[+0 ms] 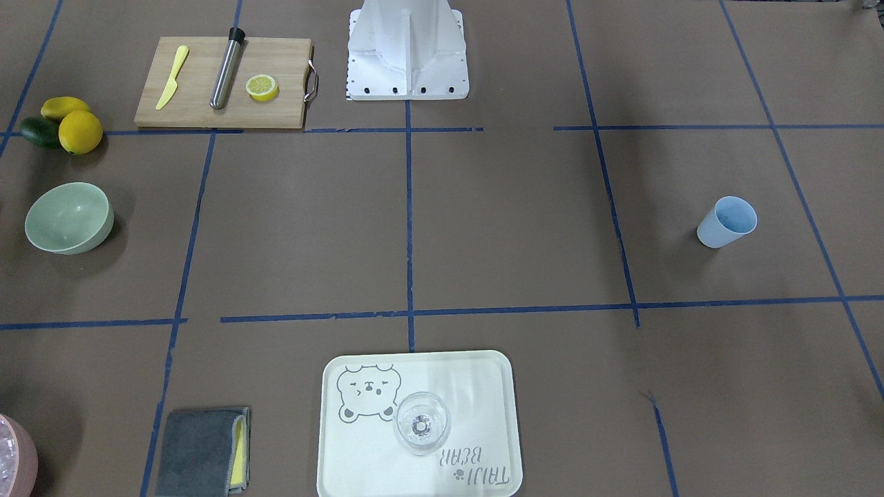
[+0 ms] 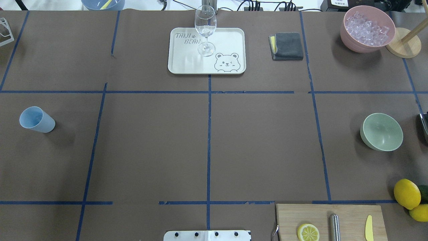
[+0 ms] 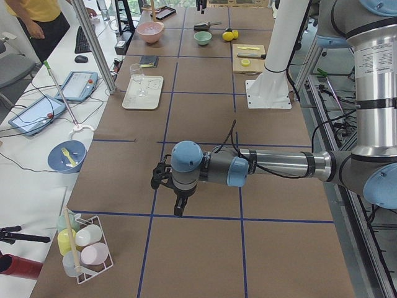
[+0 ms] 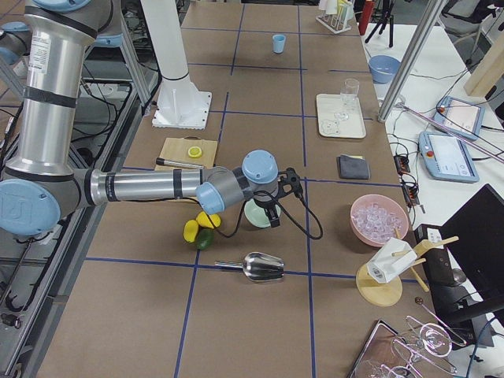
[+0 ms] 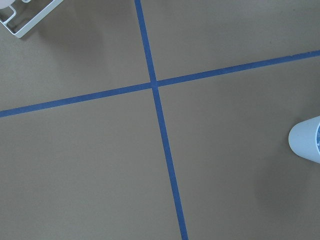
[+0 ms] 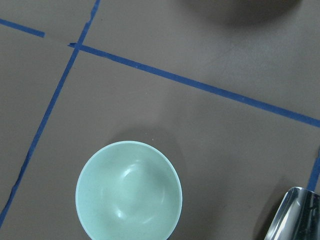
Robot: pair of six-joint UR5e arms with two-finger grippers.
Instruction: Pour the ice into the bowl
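The pale sage-green bowl [image 2: 381, 131] stands empty at the table's right side; it also shows in the front view [image 1: 69, 217] and the right wrist view [image 6: 129, 192]. The ice [image 2: 367, 26] fills a pink container [image 2: 351, 42] at the far right corner. My right gripper [image 4: 273, 213] hangs over the bowl [image 4: 253, 216], partly hiding it. My left gripper [image 3: 177, 203] hangs over bare table near the blue cup [image 5: 307, 140]. Both grippers show only in the side views, and both are wide open.
A metal scoop [image 4: 264, 268] lies right of the bowl. Lemons [image 2: 407, 193] and a cutting board [image 2: 351, 214] with a lemon slice [image 2: 308, 232] sit near the robot. A tray [image 2: 187, 63] bears a wine glass [image 2: 205, 30]. A grey cloth [image 2: 287, 46] lies beside it.
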